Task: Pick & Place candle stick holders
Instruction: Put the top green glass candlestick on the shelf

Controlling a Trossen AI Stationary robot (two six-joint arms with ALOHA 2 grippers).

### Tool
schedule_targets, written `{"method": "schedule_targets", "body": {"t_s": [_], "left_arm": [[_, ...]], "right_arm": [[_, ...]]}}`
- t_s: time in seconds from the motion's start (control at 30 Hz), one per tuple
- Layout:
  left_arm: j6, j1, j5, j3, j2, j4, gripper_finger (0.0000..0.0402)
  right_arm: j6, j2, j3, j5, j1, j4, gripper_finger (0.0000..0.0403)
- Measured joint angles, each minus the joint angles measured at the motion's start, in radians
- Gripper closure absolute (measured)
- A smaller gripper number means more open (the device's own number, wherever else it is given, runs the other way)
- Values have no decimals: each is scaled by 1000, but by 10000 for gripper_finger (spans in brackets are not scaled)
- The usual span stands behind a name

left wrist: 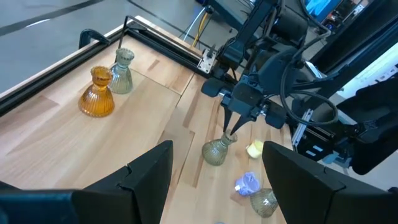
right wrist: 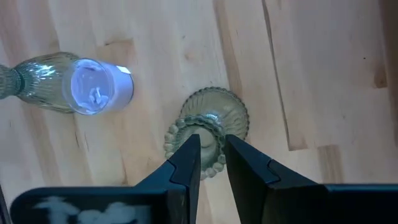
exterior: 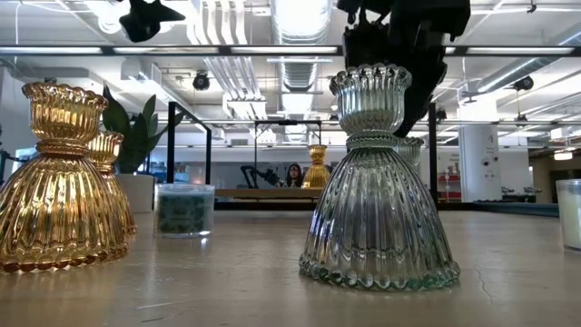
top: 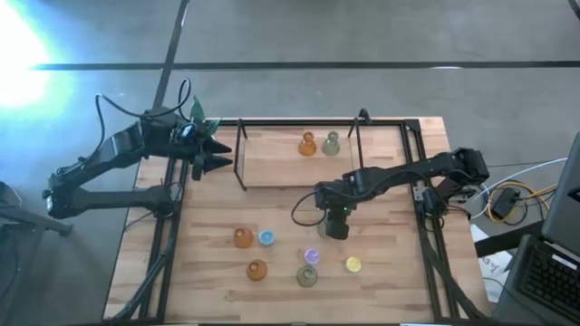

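Several glassy candle stick holders stand on the wooden table point(top: 381, 290). My right gripper point(top: 336, 224) point(right wrist: 212, 146) points steeply down, closing on a greenish clear holder point(right wrist: 214, 118) point(left wrist: 216, 151) at mid table. Nearer the front stand two orange ones point(top: 243, 237) point(top: 257, 270), a blue one point(top: 266, 237), a purple one point(top: 311, 257), an olive one point(top: 307, 276) point(exterior: 377, 191) and a yellow one point(top: 353, 264). On the raised board at the back rest an orange one point(top: 308, 144) and a clear one point(top: 332, 142). My left gripper point(top: 216, 154) point(left wrist: 217, 186) hangs open, high at the far left. My right gripper is closing on the holder at the beaded rim of its top cup point(right wrist: 219, 163). One finger point(right wrist: 186, 158) is inside the cup and the other point(right wrist: 242, 165) outside. The fingers come steeply from above. The holder stands upright, its wide base point(left wrist: 214, 157) down at the table top.
A black frame point(top: 426, 208) borders the table, with uprights point(top: 240, 154) around the raised board point(top: 272, 163). A potted plant point(top: 201, 118) stands at the far left corner beside my left gripper. Cables and a keyboard point(top: 553, 272) lie off the right edge.
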Motion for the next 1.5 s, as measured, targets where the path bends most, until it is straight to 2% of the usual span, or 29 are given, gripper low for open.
{"method": "schedule_targets", "body": {"t_s": [0.43, 0.63, 0.77, 1.03, 1.3, 1.5], "left_arm": [[0, 0, 0, -19, 18, 0, 149], [0, 0, 2, -23, 42, 0, 149], [3, -1, 8, -25, 71, 1, 149], [50, -63, -3, -25, 149, 91, 149], [132, -237, -208, -24, 244, 166, 149], [151, -316, -229, -24, 344, 275, 149]], "right_arm": [[-2, 2, -84, -43, -6, 75, 337], [-15, 1, -84, -34, -8, 87, 379], [-34, 2, -54, -18, -12, 82, 379], [-63, -5, 111, -29, -27, -26, 380], [-100, -7, 337, -31, -89, -133, 380], [-137, -7, 457, -59, -149, -137, 380]]}}
